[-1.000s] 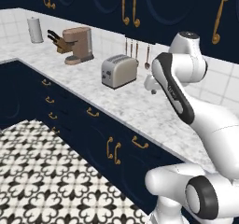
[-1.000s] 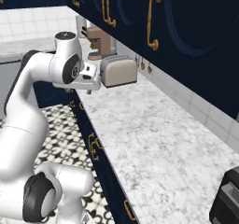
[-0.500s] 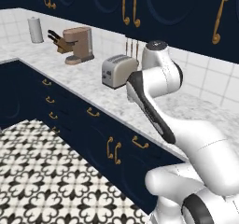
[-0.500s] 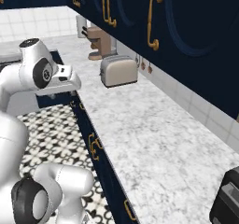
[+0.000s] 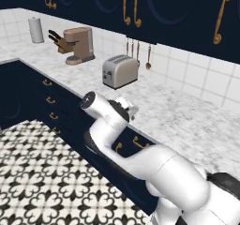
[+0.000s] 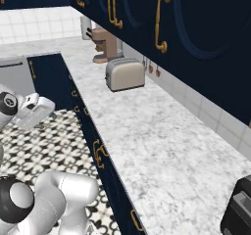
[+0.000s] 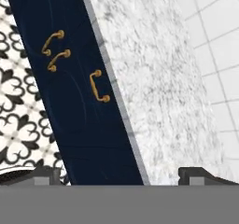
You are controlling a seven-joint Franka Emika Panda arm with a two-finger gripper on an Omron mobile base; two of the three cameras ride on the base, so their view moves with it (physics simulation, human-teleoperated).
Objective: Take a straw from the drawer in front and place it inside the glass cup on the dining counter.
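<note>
My gripper [image 7: 123,175] is open, its two dark fingertips [image 7: 46,174] far apart with nothing between them. It hangs out in front of the navy cabinet fronts and still higher than the marble worktop's edge [image 5: 130,112], [image 6: 46,106]. The drawer [image 7: 109,125] is shut; its curved brass handle [image 7: 98,86] lies a little ahead of the fingertips in the hand view. In the left base view the drawer front [image 5: 139,143] sits right beside the hand. The straw is hidden. The glass cup and the dining counter are out of view.
A toaster [image 5: 119,71], a coffee machine [image 5: 79,43], a knife block [image 5: 58,41] and a paper towel roll [image 5: 35,29] stand on the marble worktop [image 5: 187,121]. Two cabinet door handles [image 7: 55,50] lie beside the drawer. Patterned tile floor [image 5: 37,172] spreads to the left.
The arm has swung back from above the worktop to out in front of it, still above its level. The jaws have stayed open and the drawer has stayed shut.
</note>
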